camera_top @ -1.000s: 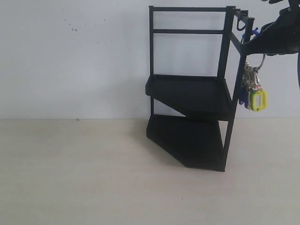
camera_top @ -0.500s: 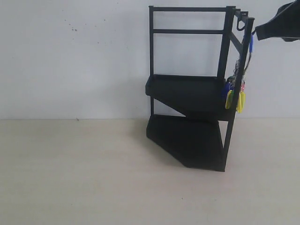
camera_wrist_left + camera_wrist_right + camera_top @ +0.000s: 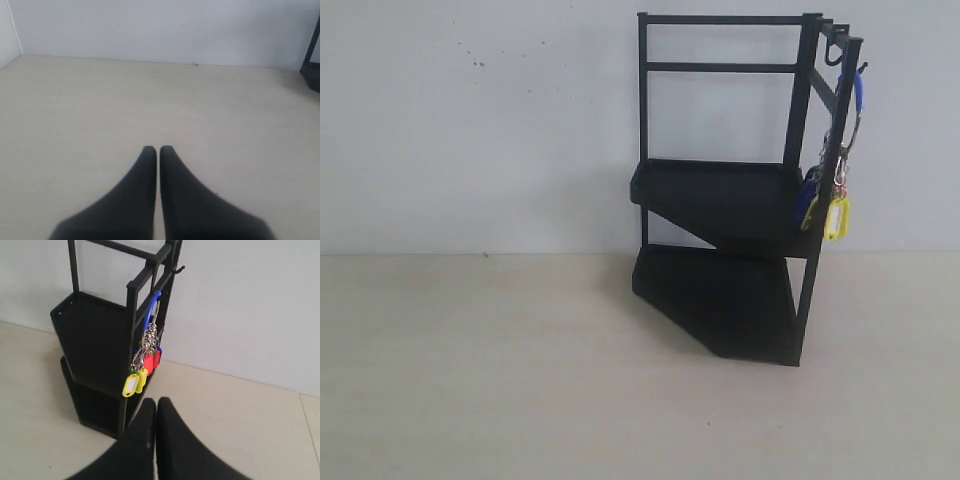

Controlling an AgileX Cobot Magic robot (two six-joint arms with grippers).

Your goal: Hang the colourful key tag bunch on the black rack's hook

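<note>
Rack (image 3: 720, 195) stands upright at scene's right; right gripper (image 3: 155, 402), fingers pressed together on nothing, is the nearer arm; left gripper (image 3: 158, 149) likewise closed, well apart; key tag bunch (image 3: 833, 205) hangs ahead of right gripper, long axis vertical; blue loop (image 3: 857, 95) over top-corner hook (image 3: 862, 68); we judge hanging done.

The front post (image 3: 809, 290) of the black rack (image 3: 720, 200) is covering part of the colourful key tag bunch (image 3: 835, 215) in the exterior view, and the hook (image 3: 861, 68) holding its blue loop (image 3: 858, 95) is showing too small to make out. The left wrist view is cutting the rack down to a sliver at its edge, and the right wrist view is cropping its top.
</note>
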